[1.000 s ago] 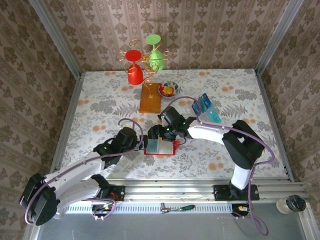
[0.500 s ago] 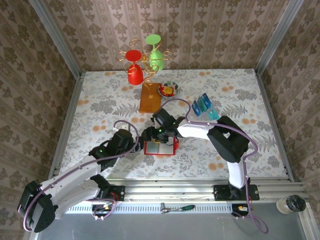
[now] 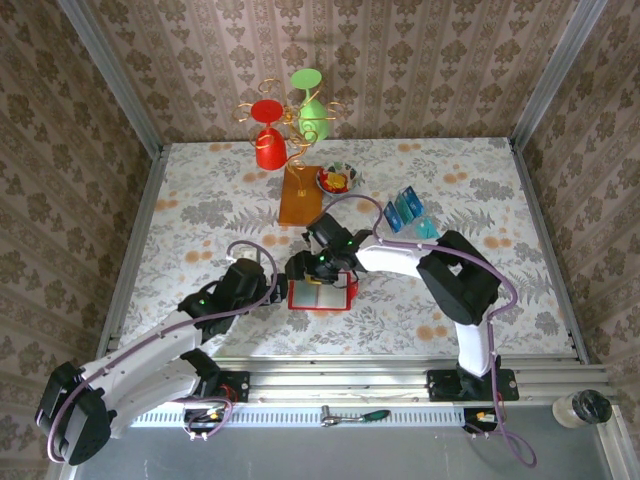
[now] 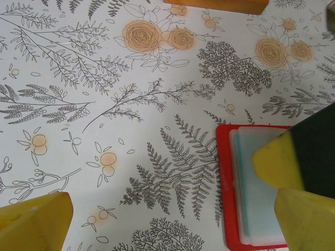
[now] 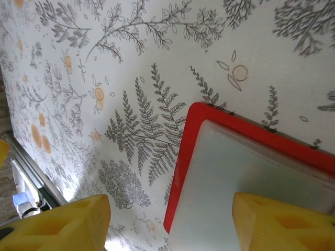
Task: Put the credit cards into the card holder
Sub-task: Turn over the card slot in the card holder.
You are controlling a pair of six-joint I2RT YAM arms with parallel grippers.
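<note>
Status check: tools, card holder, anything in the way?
Left tool open, beside card holder. Right tool open, over card holder. Credit cards back right, nothing blocking.

Red card holder [image 3: 322, 297], teal credit cards [image 3: 403, 210] apart

Lab test cell w/ mock-home dressing is indicated: wallpaper panels [image 3: 420, 60] are framed by alu. posts [image 3: 110, 75], a floral-clothed table [image 3: 200, 200] is boxed in, two arms [image 3: 150, 350] are bolted to an alu. rail [image 3: 350, 385], w/ a screwdriver [image 3: 350, 417] laid nearby.
</note>
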